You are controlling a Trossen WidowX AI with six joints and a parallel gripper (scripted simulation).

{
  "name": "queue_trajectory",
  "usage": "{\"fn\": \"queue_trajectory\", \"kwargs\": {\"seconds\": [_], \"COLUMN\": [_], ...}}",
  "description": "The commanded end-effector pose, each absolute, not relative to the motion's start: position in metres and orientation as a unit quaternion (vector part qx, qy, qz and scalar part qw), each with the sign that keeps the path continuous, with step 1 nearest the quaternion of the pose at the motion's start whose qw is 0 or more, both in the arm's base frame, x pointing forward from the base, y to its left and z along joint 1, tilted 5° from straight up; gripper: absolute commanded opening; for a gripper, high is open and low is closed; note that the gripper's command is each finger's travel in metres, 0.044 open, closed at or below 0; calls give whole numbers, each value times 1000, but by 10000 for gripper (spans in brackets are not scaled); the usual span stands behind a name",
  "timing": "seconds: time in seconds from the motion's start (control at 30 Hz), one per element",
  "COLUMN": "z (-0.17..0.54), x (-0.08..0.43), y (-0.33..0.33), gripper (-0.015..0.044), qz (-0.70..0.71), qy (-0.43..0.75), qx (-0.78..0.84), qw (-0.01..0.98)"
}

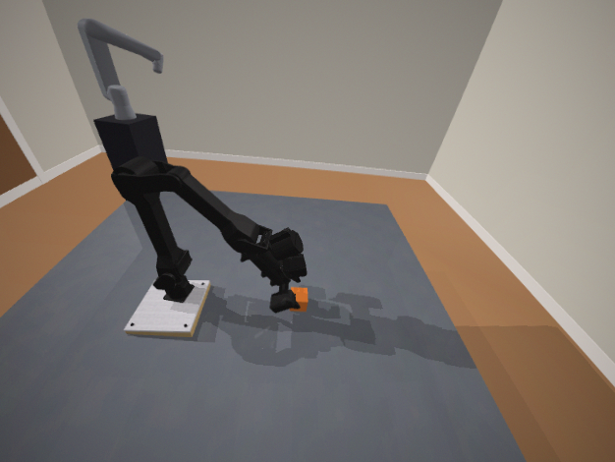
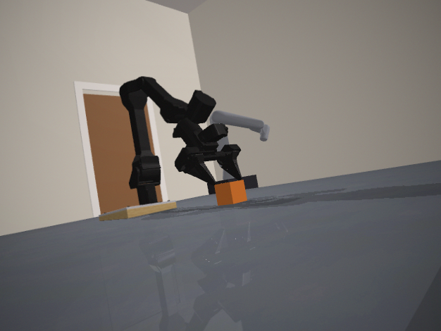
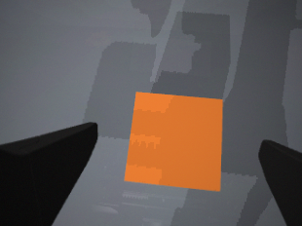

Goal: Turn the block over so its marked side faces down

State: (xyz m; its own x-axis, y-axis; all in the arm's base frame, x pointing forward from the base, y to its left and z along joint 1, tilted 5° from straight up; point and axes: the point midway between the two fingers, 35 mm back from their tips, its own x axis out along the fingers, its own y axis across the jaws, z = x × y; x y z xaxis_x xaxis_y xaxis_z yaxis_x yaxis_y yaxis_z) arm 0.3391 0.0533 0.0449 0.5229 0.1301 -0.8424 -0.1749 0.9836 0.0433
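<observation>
The orange block [image 1: 301, 296] [image 2: 230, 192] [image 3: 174, 141] rests flat on the grey table [image 1: 347, 397] [image 2: 320, 249]. Its top and the sides that show are plain orange, and no marked side is in view. My gripper [image 1: 288, 299] [image 2: 225, 179] [image 3: 177, 139] is open and points down, just above the block. One black finger stands on each side of the block, and neither touches it. In the wrist view the block lies between the two fingertips with clear gaps on both sides.
The arm's white base plate [image 1: 163, 317] [image 2: 139, 210] lies on the table to the left of the block. A black box [image 1: 130, 137] with a second, grey robot arm [image 1: 106, 64] [image 2: 241, 122] stands behind the arm. A brown door [image 2: 110, 149] is in the wall.
</observation>
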Motion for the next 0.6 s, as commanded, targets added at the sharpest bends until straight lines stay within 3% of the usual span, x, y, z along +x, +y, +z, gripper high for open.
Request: {"fn": "queue_trajectory", "kwargs": {"seconds": [0.0, 0.3, 0.57], "z": [95, 95, 106], "x": [327, 328, 348], "y": [50, 50, 53], "gripper": [440, 440, 440], "qz": [89, 88, 83], "qy": [517, 519, 615], "qx": [-33, -33, -42], "qw": [851, 849, 783]}}
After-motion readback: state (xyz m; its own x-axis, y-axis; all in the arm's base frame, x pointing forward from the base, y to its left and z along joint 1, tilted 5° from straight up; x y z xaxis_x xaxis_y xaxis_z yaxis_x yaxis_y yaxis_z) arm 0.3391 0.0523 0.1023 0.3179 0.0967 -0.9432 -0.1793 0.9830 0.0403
